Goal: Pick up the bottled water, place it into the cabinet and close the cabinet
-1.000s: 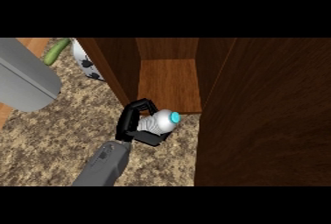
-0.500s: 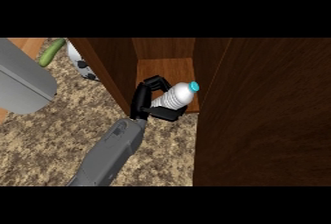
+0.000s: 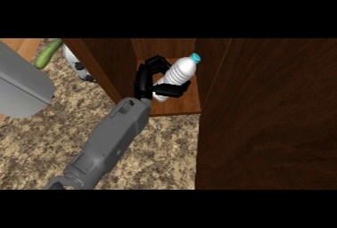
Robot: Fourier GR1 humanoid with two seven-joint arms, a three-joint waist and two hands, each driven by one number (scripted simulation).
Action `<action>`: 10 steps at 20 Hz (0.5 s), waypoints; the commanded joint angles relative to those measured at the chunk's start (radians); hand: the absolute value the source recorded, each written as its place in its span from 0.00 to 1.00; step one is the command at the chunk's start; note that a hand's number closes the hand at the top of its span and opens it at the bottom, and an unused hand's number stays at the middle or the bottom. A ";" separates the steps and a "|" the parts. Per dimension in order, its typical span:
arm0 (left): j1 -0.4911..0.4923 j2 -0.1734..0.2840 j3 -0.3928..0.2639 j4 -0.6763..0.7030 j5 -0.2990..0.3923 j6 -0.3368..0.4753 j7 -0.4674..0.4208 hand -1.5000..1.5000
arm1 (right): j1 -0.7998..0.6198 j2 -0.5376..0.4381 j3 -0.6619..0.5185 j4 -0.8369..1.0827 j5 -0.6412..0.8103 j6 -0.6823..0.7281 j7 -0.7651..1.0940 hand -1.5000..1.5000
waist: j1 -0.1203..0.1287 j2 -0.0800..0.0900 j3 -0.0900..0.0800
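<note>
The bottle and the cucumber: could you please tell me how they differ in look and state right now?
The bottle is clear white with a blue cap; the cucumber is green. The bottle is held by the robot hand over the cabinet shelf, tilted; the cucumber lies untouched on the counter at upper left. Both are elongated.
</note>
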 commanded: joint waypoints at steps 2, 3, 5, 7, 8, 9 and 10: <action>-0.118 0.000 0.027 0.162 -0.039 0.125 0.004 1.00 | 0.034 -0.016 -0.009 -0.075 -0.048 0.022 0.010 0.00 | -0.013 0.003 0.000; -0.065 0.000 -0.027 0.158 -0.061 0.178 -0.056 1.00 | 0.020 -0.021 -0.007 -0.075 -0.074 0.029 0.035 0.00 | -0.016 0.008 0.000; -0.119 0.000 -0.041 0.231 -0.121 0.237 -0.023 1.00 | 0.035 -0.003 0.000 -0.071 -0.063 0.021 0.013 0.00 | -0.011 0.004 0.001; -0.165 0.025 -0.027 0.289 -0.130 0.264 -0.019 0.00 | 0.026 -0.024 -0.032 -0.069 -0.075 0.044 -0.003 0.00 | -0.028 0.014 0.001; -0.163 0.000 -0.044 0.291 -0.131 0.312 0.001 0.00 | 0.059 -0.024 0.008 -0.114 -0.057 0.043 0.017 0.00 | -0.028 0.007 0.000; -0.162 0.000 -0.042 0.294 -0.124 0.288 -0.007 0.00 | 0.015 -0.013 -0.015 -0.076 -0.082 0.043 0.009 0.00 | -0.016 0.009 0.000; -0.187 0.000 -0.027 0.333 -0.133 0.303 -0.016 0.00 | 0.004 -0.007 -0.015 -0.079 -0.083 0.035 0.022 0.00 | -0.020 0.020 0.000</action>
